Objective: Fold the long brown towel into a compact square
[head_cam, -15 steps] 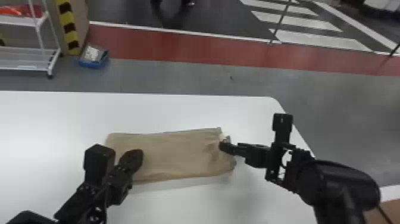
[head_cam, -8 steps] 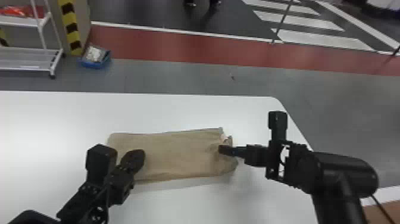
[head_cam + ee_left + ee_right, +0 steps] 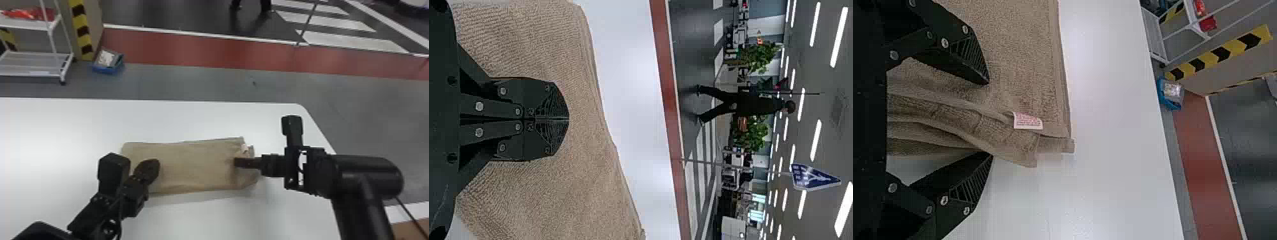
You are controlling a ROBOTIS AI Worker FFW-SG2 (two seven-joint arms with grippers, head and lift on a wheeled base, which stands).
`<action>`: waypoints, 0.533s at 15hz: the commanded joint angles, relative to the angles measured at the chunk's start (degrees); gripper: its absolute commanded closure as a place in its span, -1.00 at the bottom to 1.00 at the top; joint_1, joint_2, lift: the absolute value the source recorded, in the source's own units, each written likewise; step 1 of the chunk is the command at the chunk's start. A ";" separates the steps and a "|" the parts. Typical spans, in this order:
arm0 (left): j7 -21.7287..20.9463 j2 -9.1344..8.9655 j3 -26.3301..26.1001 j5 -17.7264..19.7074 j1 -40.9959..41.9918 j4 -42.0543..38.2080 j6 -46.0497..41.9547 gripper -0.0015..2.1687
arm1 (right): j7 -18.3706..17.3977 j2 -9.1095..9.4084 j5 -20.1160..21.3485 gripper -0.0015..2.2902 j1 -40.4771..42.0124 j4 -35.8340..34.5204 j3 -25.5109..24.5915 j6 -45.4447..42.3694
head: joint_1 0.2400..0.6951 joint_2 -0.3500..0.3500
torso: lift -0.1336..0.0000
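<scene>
Your white table (image 3: 198, 119) bears the brown towel (image 3: 198, 167), folded into a flat oblong. Your left gripper (image 3: 154, 164), over the towel's left part, has its fingers together, with no cloth seen between them. Your right gripper (image 3: 236, 162) is partly open at the right end, loose folds between its fingers, unclamped. A small white label (image 3: 1027, 121) shows at that end.

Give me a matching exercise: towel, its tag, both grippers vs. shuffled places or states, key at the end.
1. towel
2. tag
3. left gripper
4. right gripper

A. fingers apart, at the towel's right end
B. white with red marks
C. lying layered on the white table
D. fingers together, over the towel's left part

Pairs: 1-C, 2-B, 3-D, 4-A
</scene>
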 commanded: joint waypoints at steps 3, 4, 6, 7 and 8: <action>0.06 0.00 -0.08 0.00 -0.02 0.00 0.11 0.77 | -1.56 0.01 4.62 -0.65 -0.18 -3.59 2.05 4.50 | 1.00 -0.68 | -0.87; 0.06 0.00 -0.17 0.00 -0.02 0.00 0.29 0.77 | -1.56 -0.26 4.62 -0.64 -0.62 -3.59 2.14 5.38 | 1.00 -0.68 | -0.87; 0.06 0.00 -0.35 -0.09 -0.02 0.00 0.29 0.77 | -1.03 -0.43 4.71 -0.18 -1.06 -3.59 2.58 5.56 | 1.00 -0.69 | -0.87; 0.06 0.00 -0.35 0.00 -0.02 0.00 0.99 0.77 | -0.42 -0.43 4.62 0.21 -1.24 -3.50 2.67 5.56 | 1.00 -0.69 | -0.87; 0.06 0.00 -0.35 -0.09 -0.10 0.00 1.17 0.77 | 0.20 -0.35 4.00 0.40 -1.42 -3.42 2.49 5.21 | 1.00 -0.69 | -0.87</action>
